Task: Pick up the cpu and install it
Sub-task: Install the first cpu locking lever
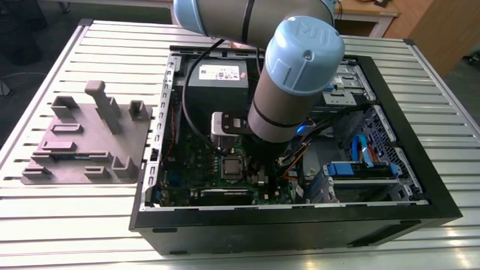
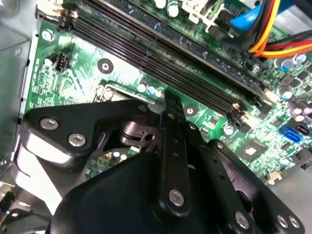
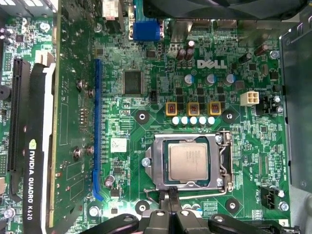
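The cpu (image 3: 191, 163), a small square chip with a silver-grey top, lies flat in its socket on the green motherboard (image 3: 146, 97), framed by the metal socket plate and lever (image 3: 226, 158). In the exterior view the cpu (image 1: 231, 167) sits low in the open computer case, just beside the arm's wrist. My gripper (image 3: 171, 194) hovers at the socket's edge, next to the cpu and not on it. Its black fingers (image 3: 167, 195) are pressed together with nothing between them. In the second wrist view the gripper (image 2: 171, 97) points down at the board near the memory slots.
A graphics card (image 3: 34, 146) stands on the board beside the socket. Black memory slots (image 2: 170, 53) and coloured cables (image 2: 273, 24) run close to the gripper. The case walls (image 1: 300, 225), a black power supply (image 1: 217, 76) and a blue drive bay (image 1: 360, 169) hem in the arm. A grey fixture tray (image 1: 82, 140) lies outside.
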You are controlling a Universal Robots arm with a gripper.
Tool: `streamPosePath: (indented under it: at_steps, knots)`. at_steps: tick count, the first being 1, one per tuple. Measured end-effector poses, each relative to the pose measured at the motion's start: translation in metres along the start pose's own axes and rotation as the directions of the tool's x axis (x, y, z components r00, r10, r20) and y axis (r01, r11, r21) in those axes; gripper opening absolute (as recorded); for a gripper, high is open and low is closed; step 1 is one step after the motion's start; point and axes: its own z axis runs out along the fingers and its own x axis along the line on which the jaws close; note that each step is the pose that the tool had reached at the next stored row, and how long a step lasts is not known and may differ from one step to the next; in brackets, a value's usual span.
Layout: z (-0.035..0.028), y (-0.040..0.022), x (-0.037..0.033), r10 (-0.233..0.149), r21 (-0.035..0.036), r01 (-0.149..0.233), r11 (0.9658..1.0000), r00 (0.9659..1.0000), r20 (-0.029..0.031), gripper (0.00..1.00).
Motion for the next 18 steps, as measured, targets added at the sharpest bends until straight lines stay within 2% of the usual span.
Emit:
streamPosePath:
  at_steps: [2, 4, 8, 12, 13, 18]
  knots:
    - [-0.0007, 0.0, 0.0, 0.0, 0.0, 0.0, 1.0, 1.0, 0.0018, 0.1]
    - [-0.0025, 0.0001, -0.0002, -0.001, 0.0002, 0.001, 1.0, 1.0, 0.0066, 0.1]
    - [-0.0092, 0.0007, -0.0004, -0.001, -0.0002, 0.001, 1.0, 0.9999, 0.0129, 0.1]
    - [-0.0188, 0.0014, -0.0008, -0.001, -0.0003, 0.001, 1.0, 0.9998, 0.0187, 0.1]
    - [-0.0247, 0.0019, -0.001, -0.002, -0.0004, 0.002, 1.0, 0.9998, 0.0212, 0.1]
    - [-0.0247, 0.0019, -0.001, -0.002, -0.0005, 0.002, 1.0, 0.9997, 0.0247, 0.1]
